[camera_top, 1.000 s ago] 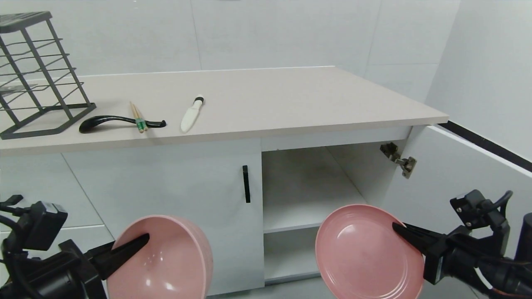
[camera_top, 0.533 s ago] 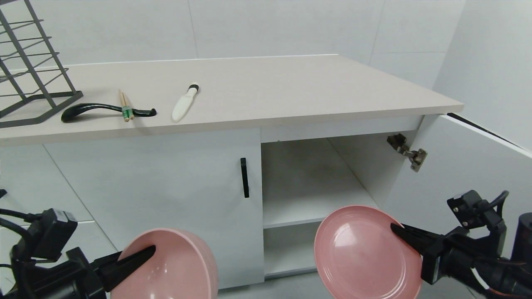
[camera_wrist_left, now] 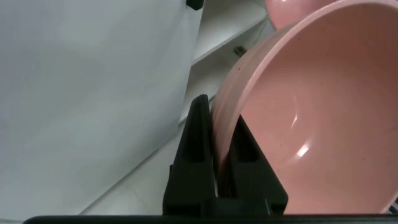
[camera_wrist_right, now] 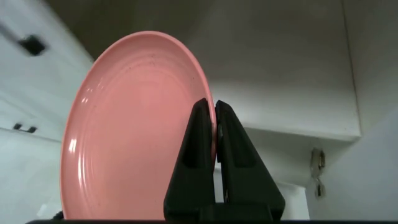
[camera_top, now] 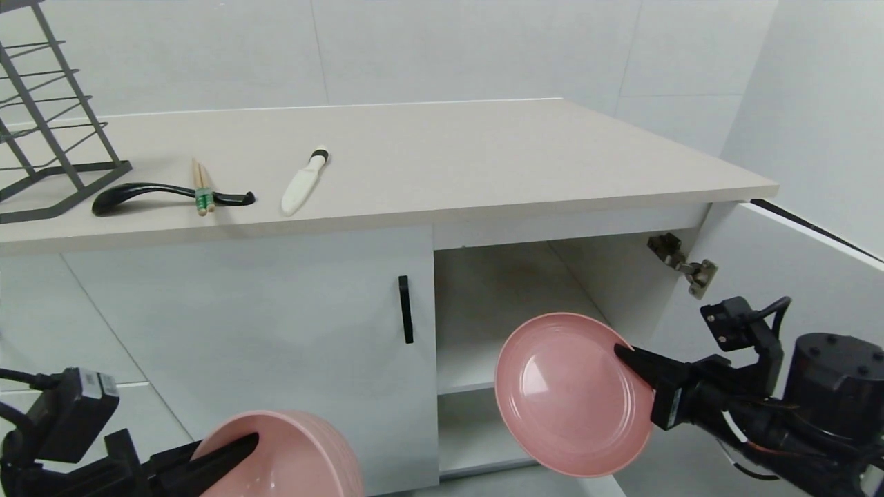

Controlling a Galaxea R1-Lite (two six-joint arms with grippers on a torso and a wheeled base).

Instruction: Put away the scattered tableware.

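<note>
Left hand (camera_top: 246, 442) higher, clamped on the pink bowl (camera_top: 307, 459) — right hand (camera_top: 621, 352) lower, clamped on the pink plate (camera_top: 563, 397).

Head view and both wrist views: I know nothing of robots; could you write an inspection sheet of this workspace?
Surface: beige countertop, utensils near its left front.
Job's things: pink plate held on edge before the open cupboard; pink bowl held before the closed door; black ladle, chopsticks across its handle, white utensil beside them.
Clutter: nothing seen.
Tools: left tool shut on bowl's rim; right tool shut on plate's rim.
Cables: black cable loops above right wrist.
Surroundings: wire rack at countertop's left end; white tiled wall.
</note>
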